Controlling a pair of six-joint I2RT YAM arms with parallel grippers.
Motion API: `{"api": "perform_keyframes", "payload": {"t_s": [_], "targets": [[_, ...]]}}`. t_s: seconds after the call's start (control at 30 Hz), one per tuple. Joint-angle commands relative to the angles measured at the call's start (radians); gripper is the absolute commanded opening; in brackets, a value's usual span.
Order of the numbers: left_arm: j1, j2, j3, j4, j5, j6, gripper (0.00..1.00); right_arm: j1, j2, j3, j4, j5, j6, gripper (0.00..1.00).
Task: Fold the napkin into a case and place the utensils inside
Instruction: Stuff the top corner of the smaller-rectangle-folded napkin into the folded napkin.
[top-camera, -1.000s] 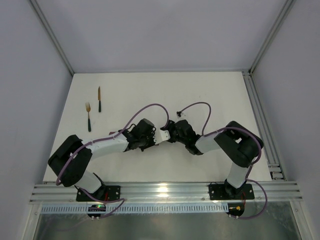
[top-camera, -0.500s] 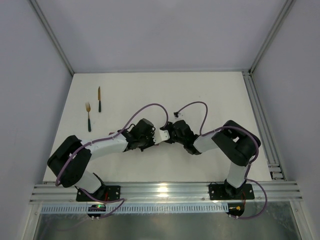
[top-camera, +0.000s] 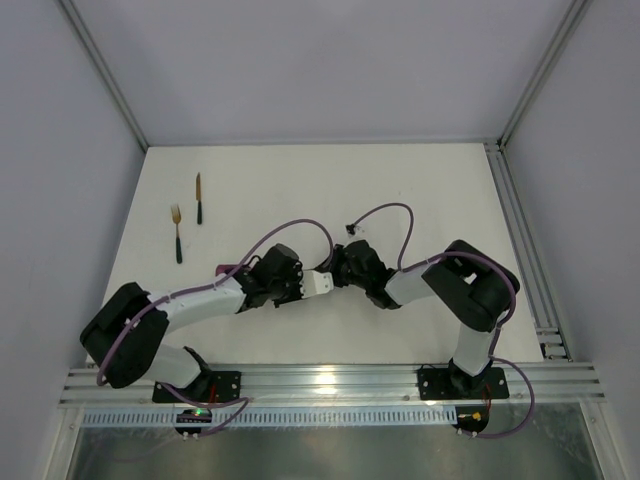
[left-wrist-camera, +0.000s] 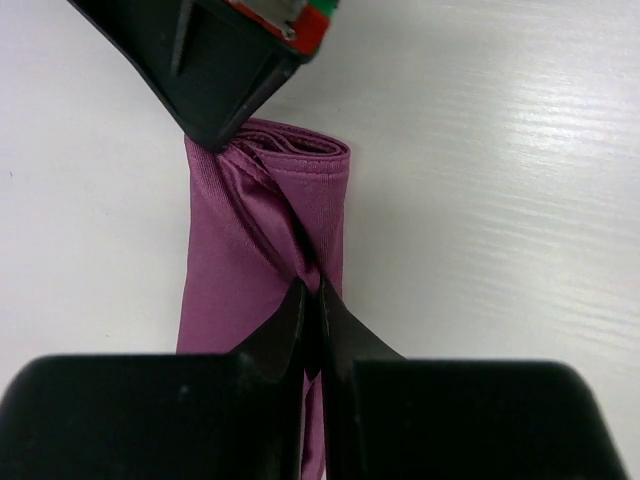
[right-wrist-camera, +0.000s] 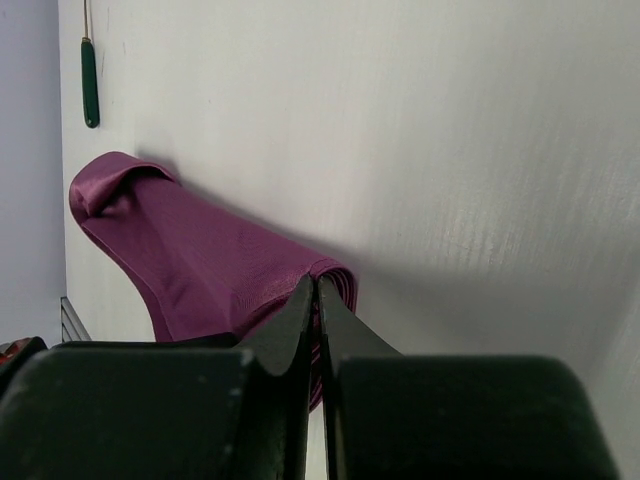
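The magenta-purple napkin (left-wrist-camera: 250, 250) lies on the white table as a narrow folded strip, a slim case shape. My left gripper (left-wrist-camera: 312, 292) is shut, pinching a ridge of the cloth near its middle. My right gripper (right-wrist-camera: 317, 285) is shut on the strip's rolled end (right-wrist-camera: 335, 275); one of its fingers (left-wrist-camera: 215, 75) shows at that end. From above, both grippers (top-camera: 308, 284) (top-camera: 335, 274) meet at the table's centre and hide the napkin except a small bit (top-camera: 225, 268). The utensils, a gold fork (top-camera: 177, 232) and knife (top-camera: 199, 198), lie at the far left.
A dark green utensil handle (right-wrist-camera: 90, 70) shows beyond the napkin's far end in the right wrist view. Purple cables (top-camera: 300, 225) loop over both wrists. An aluminium rail (top-camera: 525, 250) borders the table's right side, and walls close in the back and sides.
The right gripper has closed onto the napkin's end. The left arm has swung lower and leftward, its gripper staying shut on the cloth. The utensils have not moved.
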Motion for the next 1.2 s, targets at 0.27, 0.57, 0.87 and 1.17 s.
{"api": "perform_keyframes", "payload": {"t_s": [0.27,0.57,0.87,1.17], "targets": [[0.003,-0.059,-0.028,-0.089,0.068,0.121,0.00,-0.023,-0.015,0.043,0.005,0.052,-0.032,0.04],[0.001,0.017,0.006,-0.067,0.065,0.112,0.00,-0.024,-0.123,0.020,-0.119,0.012,-0.081,0.37],[0.001,-0.005,-0.008,-0.029,0.045,0.093,0.01,0.044,-0.225,0.037,-0.193,-0.006,-0.055,0.20],[0.001,-0.083,-0.051,0.031,0.030,0.064,0.01,0.060,-0.087,0.005,0.016,-0.082,0.122,0.24]]}}
